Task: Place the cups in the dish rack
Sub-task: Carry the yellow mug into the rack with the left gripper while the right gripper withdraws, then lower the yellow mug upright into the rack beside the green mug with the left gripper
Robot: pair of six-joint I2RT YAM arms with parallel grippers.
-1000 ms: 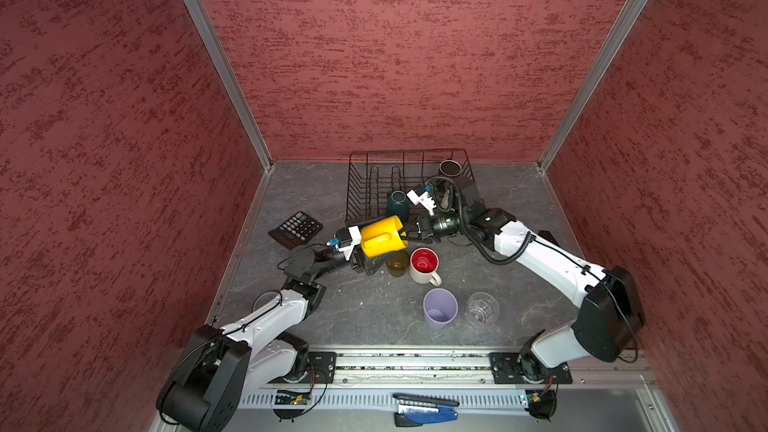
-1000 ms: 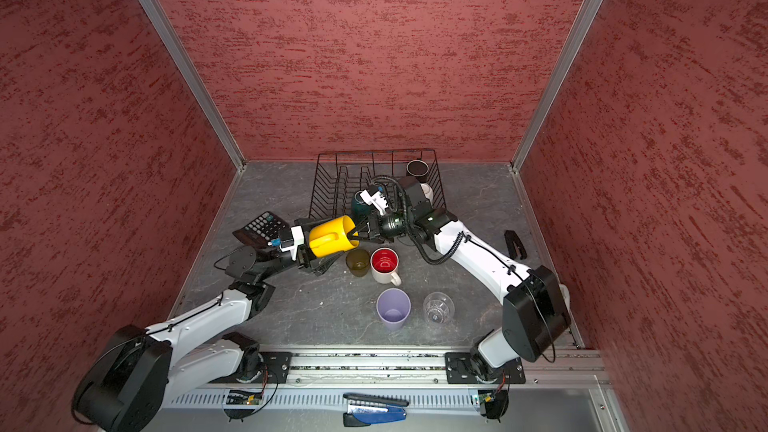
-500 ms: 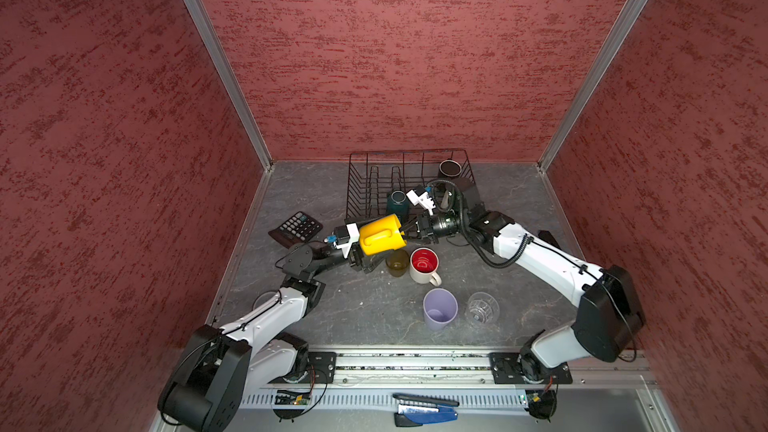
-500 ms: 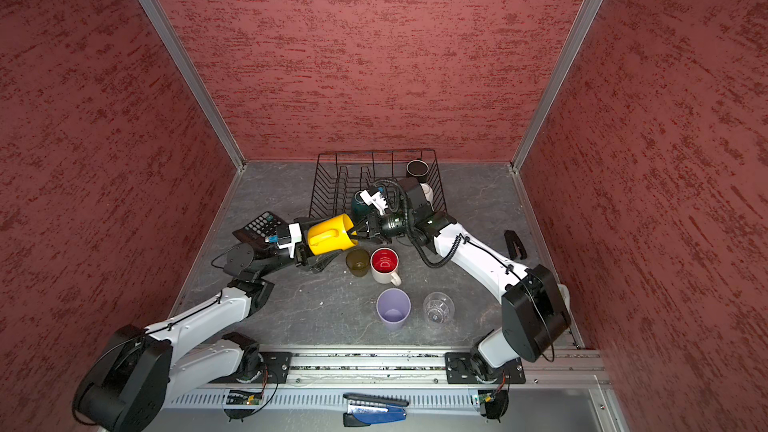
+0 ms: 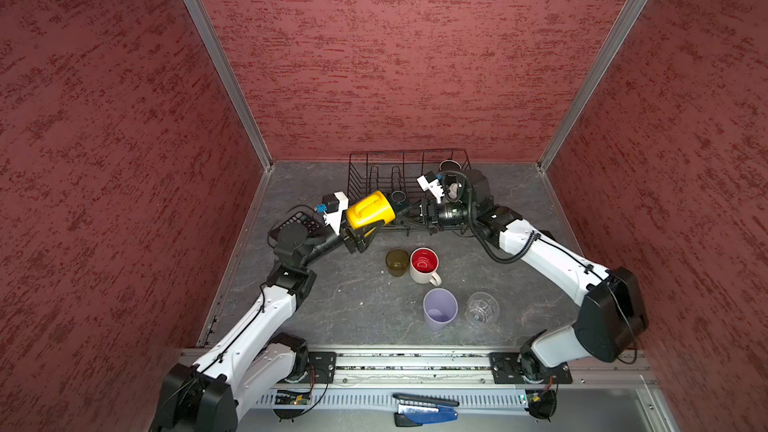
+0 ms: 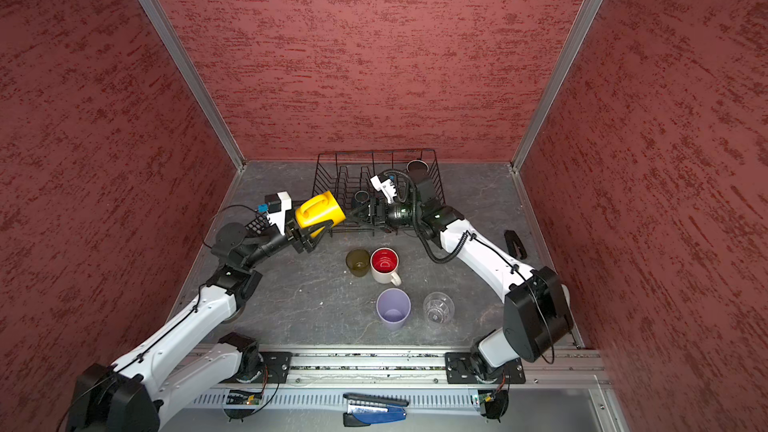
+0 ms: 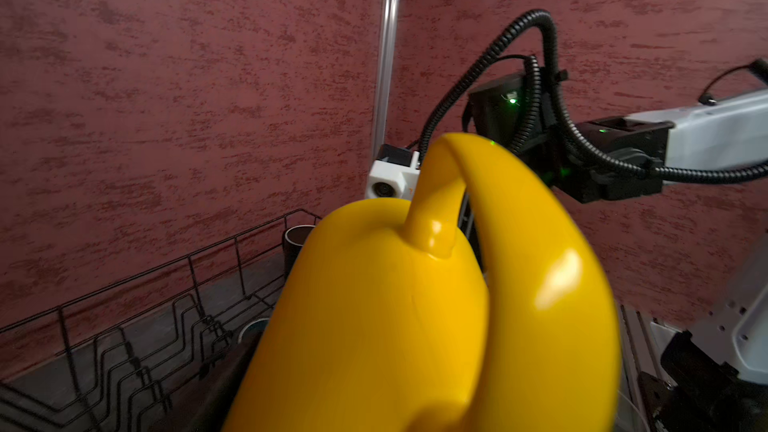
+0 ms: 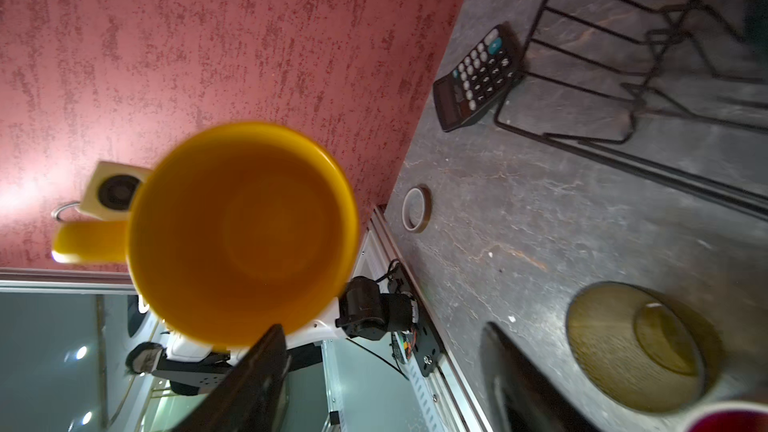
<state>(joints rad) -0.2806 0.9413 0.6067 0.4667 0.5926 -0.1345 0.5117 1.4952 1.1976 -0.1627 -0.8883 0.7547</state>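
Four cups stand on the grey table (image 5: 353,309) in front of the dish rack (image 5: 374,172): an olive-brown tumbler (image 5: 397,261) just beside a red-lined white mug (image 5: 424,263), and nearer the rail a lavender tumbler (image 5: 439,308) next to a clear-glass tumbler (image 5: 482,307). Behind them the left gripper (image 5: 360,229) clamps the yellow mug (image 5: 370,209), held in the air on its side at the rack's front left corner, handle up. Its mouth faces the right gripper (image 5: 405,214), whose fingers (image 8: 253,384) are spread wide and hold nothing, one tip right at the rim. In the rack, a teal mug (image 5: 398,197) sits near the front wires and a black mug (image 5: 450,167) in the far right corner, the right arm's cable looping over that end. The left arm covers most of a calculator (image 8: 478,76) in both top views. The right wrist view shows it whole, plus a tape roll (image 8: 415,208) not made out from above.
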